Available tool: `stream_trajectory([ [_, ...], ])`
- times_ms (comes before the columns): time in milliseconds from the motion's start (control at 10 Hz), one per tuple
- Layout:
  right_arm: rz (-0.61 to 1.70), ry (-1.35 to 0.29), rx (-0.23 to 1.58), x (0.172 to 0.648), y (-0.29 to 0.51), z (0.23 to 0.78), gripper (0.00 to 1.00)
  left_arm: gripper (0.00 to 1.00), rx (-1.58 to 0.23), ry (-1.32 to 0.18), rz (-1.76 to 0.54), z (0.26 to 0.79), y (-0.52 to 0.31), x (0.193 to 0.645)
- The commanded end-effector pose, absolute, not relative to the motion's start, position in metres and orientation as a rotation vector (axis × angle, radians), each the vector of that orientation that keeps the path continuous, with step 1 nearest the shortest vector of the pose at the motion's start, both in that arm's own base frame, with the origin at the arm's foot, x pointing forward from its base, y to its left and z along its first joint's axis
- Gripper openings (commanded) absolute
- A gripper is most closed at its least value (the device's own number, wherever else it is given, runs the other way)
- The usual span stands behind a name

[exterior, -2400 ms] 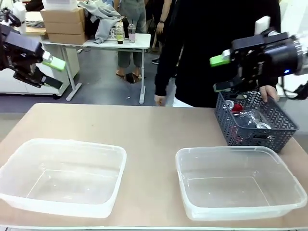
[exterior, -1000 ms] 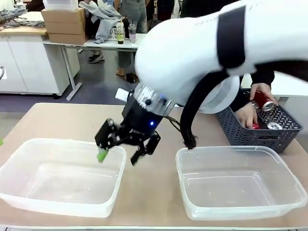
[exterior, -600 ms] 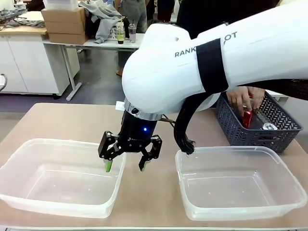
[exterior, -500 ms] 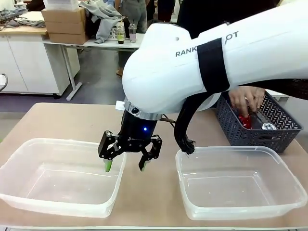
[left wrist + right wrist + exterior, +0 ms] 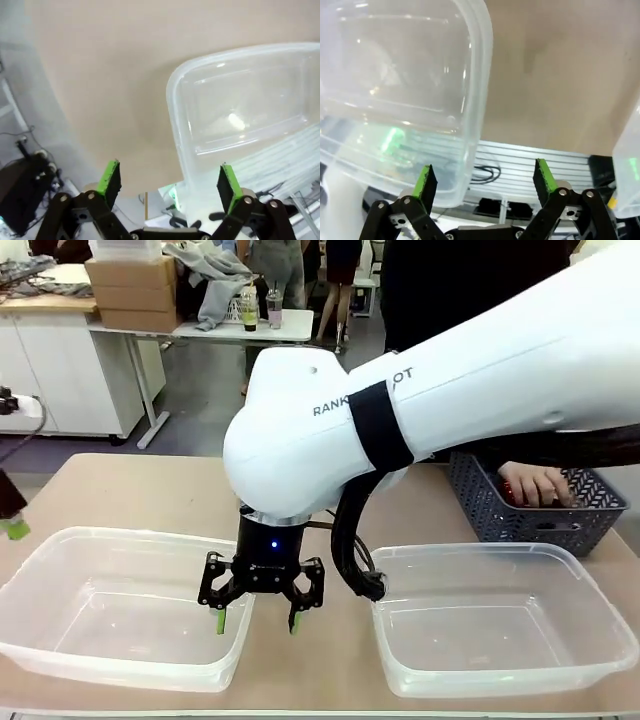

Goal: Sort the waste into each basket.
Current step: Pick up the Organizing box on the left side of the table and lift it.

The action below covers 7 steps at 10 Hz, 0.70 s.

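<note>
Bearing "RANK" lettering above right tool

A tan worktop lies beneath the lowered jaws, a dark lattice basket beyond to their right, and cardboard boxes far behind.

Item 1 — rectangular tub of clear, colourless plastic, rounded corners, rolled rim: upright, open-topped, empty; stands on the counter at its near left, long side toward the near edge.

Item 2 — matching clear plastic tub: upright, empty; near right, level with the first, a strip of counter between them.
</note>
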State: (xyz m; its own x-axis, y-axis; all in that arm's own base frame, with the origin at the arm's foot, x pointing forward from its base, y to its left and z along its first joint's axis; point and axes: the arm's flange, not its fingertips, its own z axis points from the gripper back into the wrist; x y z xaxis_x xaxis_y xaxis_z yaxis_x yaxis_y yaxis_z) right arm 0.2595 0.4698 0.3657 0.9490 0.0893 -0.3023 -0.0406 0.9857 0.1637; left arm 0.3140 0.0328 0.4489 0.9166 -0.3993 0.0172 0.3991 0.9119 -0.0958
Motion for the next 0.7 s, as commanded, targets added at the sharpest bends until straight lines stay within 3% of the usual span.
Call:
stream_trajectory([
  [0, 0.005, 0.319, 0.124, 0.272, 0.488, 0.371, 1.0, 1.0, -0.062, 0.082, -0.373, 0.367, 0.025, 0.274],
  [500, 0.017, 0.442, 0.047, 0.278, 0.489, 0.364, 1.0, 1.0, -0.122, 0.189, -0.449, 0.337, 0.015, 0.25],
  [600, 0.058, 0.461, 0.055, 0.277, 0.489, 0.363, 0.85, 1.0, -0.133, 0.205, -0.462, 0.331, 0.012, 0.246],
])
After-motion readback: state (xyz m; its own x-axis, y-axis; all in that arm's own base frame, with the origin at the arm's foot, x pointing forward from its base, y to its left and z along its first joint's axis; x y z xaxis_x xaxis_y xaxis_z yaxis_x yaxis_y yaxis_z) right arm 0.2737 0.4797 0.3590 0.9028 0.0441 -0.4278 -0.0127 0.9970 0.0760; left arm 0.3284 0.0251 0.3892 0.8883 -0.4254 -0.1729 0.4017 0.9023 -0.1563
